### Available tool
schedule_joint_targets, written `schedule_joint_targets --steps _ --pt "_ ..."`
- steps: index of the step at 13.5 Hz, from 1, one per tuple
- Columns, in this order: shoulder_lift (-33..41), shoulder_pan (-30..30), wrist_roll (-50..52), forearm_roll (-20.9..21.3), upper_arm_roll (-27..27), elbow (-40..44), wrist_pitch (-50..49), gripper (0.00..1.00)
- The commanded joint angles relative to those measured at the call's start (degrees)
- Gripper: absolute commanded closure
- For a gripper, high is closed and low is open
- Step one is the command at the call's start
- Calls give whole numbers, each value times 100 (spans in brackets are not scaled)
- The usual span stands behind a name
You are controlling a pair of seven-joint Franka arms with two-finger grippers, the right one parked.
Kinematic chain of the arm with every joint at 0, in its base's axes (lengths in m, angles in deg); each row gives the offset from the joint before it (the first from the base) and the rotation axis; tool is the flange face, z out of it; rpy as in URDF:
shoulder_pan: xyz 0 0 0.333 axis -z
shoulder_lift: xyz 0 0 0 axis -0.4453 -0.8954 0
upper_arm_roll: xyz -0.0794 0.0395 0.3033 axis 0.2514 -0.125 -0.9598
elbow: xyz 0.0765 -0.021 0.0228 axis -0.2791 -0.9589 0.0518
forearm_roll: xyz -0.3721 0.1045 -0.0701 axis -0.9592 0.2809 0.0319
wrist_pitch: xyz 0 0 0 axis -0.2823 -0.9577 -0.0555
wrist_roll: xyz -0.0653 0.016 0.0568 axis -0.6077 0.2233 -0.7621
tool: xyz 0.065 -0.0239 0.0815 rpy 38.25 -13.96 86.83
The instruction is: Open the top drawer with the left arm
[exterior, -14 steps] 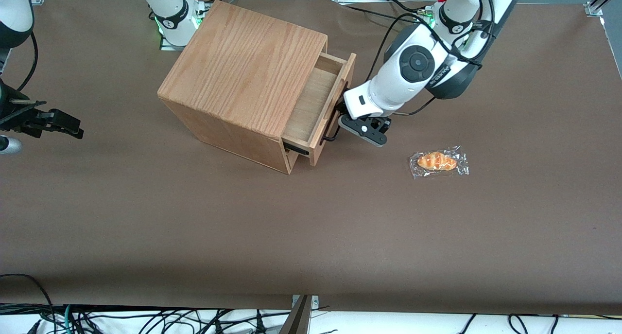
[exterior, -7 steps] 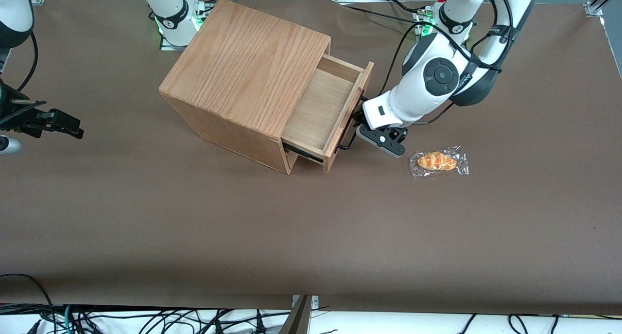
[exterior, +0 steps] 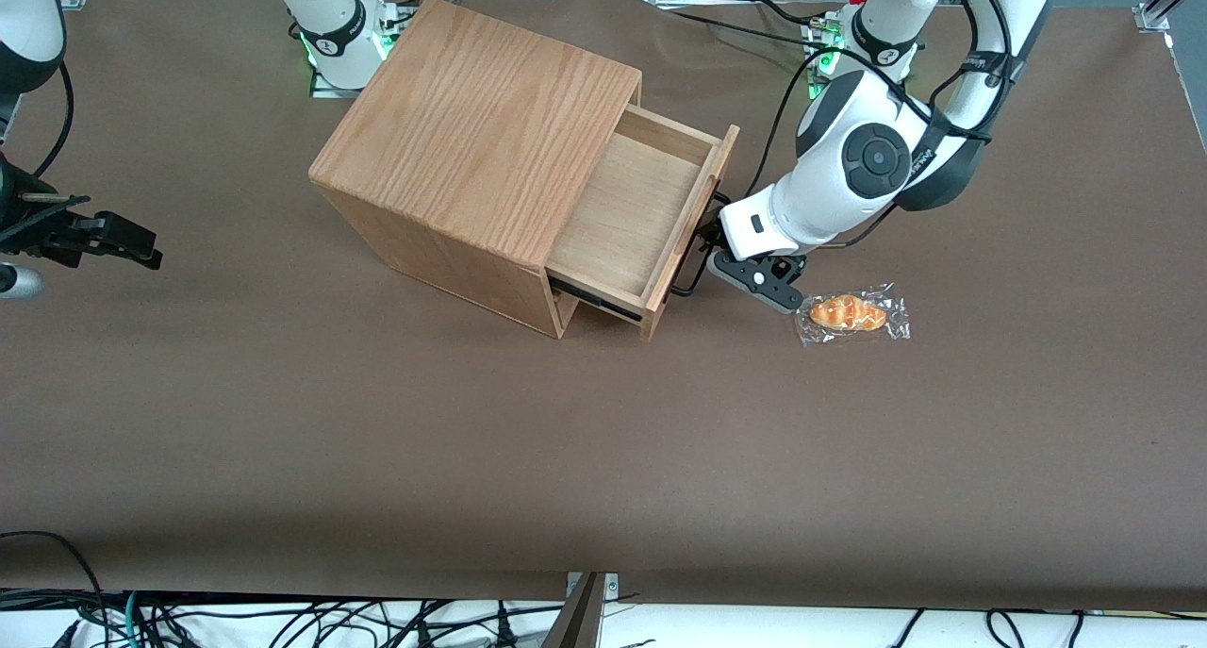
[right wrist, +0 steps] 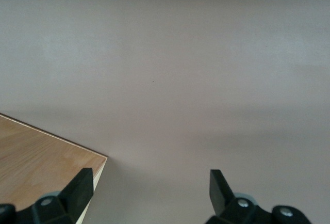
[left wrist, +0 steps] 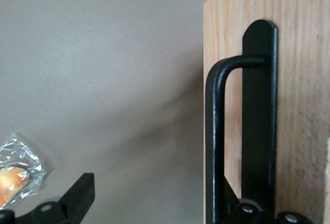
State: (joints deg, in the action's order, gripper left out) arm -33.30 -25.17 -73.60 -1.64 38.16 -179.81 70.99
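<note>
Gripper [exterior: 712, 261] just in front of the top drawer [exterior: 641, 209], fingers spread, one apparently hooked inside the handle [left wrist: 214, 146], nothing clamped. Wooden casing [exterior: 471, 120] mid-table, drawer roughly half out. Pull straight along the slides, level and slow; steer clear of the wrapped bread [exterior: 851, 313] close by.

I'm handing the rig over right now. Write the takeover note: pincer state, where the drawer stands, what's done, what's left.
Pincer: the left arm has its pincer at the top drawer's front, fingers open, one finger well clear of the black wire handle, which sits hooked between them.
Drawer: the top drawer is pulled well out of the wooden casing; its pale inside shows nothing in it.
Nearby: a wrapped pastry lies on the table just beside the pincer, toward the working arm's end.
Done: drawer largely open.
Left: finish any remaining pull, unhook from the handle, retreat without hitting the pastry.
</note>
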Motion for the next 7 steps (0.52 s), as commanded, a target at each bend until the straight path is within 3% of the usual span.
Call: schedule_joint_targets --steps 1,4,7 --pt "135 -163 -366 261 -231 -43 -164 0" --pt "135 -163 -366 130 -231 -34 -164 0" --pt "135 -154 -366 -431 -231 -34 -181 0"
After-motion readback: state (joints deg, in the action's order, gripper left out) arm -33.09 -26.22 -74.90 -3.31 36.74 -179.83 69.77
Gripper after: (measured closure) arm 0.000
